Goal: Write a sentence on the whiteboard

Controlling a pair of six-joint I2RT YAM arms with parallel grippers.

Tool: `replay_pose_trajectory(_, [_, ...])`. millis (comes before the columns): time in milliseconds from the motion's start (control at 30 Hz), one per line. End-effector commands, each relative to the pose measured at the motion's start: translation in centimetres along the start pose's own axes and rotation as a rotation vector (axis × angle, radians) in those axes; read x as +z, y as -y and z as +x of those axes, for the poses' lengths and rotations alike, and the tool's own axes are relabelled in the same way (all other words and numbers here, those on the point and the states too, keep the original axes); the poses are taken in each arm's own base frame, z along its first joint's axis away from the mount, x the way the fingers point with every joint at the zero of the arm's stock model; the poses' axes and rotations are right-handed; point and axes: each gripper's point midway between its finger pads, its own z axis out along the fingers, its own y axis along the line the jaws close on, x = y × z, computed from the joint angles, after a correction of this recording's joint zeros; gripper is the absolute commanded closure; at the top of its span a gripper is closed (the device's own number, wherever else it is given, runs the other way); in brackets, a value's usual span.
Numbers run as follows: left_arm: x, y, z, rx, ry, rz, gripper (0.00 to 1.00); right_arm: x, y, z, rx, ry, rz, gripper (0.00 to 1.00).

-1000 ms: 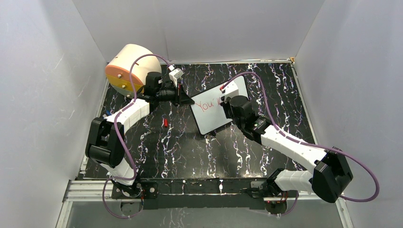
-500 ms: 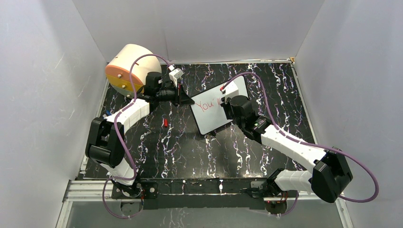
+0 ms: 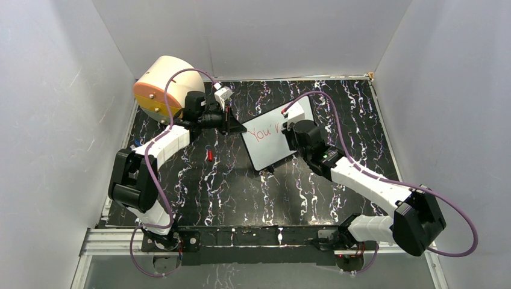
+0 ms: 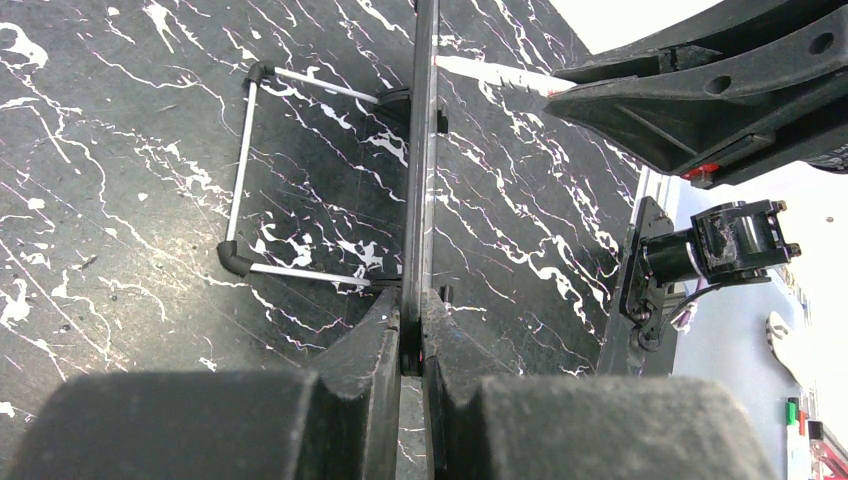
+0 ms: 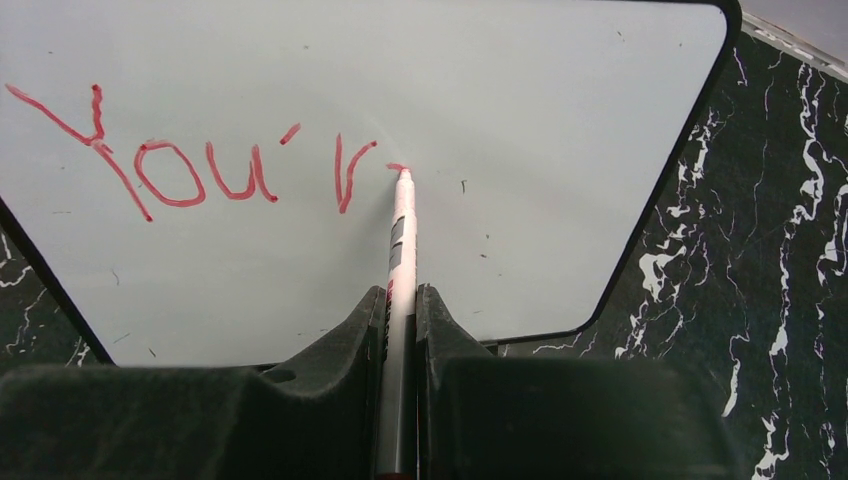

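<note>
The table [image 3: 241, 186], black with white veins, lies under both my arms. At its far left corner sits one beige drum [image 3: 166, 81] on its side, orange face toward me; I cannot tell whether anything is in it.

One whiteboard [image 3: 268, 150] stands near the middle of the table, between my two grippers. It is propped on edge on a thin wire stand [image 4: 241, 170] that reaches out from its back. My left gripper [image 4: 411, 335] is clamped on the board's left edge, one finger on each face, and from that wrist I see the board as a thin line.

My right gripper [image 5: 400, 300] is closed on one marker [image 5: 401, 240], which runs out straight between the fingers. Its tip touches the board's face just right of the last letter, at a short red stroke.

The sentence [image 5: 190, 165] so far is one slanted line in red: "You", a small tick, then "r", so four letters in all.

One small red piece [image 3: 209, 155] lies on the table left of the board, apart from it; I cannot tell what it is.
</note>
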Motion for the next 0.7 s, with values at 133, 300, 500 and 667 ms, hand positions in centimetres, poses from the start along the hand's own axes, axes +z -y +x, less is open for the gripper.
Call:
replay_pose_trajectory(133, [-0.2, 0.0, 0.0, 0.035, -0.012, -0.016, 1.0, 0.3, 1.4, -1.4, 0.02, 0.063, 0.049, 1.0])
replay_pose_trajectory(300, [-0.2, 0.0, 0.1, 0.033, -0.017, -0.012, 1.0, 0.5, 1.6, -2.3, 0.013, 0.087, 0.058, 1.0])
replay_pose_trajectory(500, [-0.2, 0.0, 0.1, 0.035, -0.02, -0.011, 1.0, 0.7, 1.8, -3.2, 0.015, 0.112, 0.068, 1.0])
replay_pose_trajectory(667, [-0.2, 0.0, 0.1, 0.035, -0.02, -0.011, 1.0, 0.8, 1.3, -3.9, 0.013, 0.13, 0.037, 1.0])
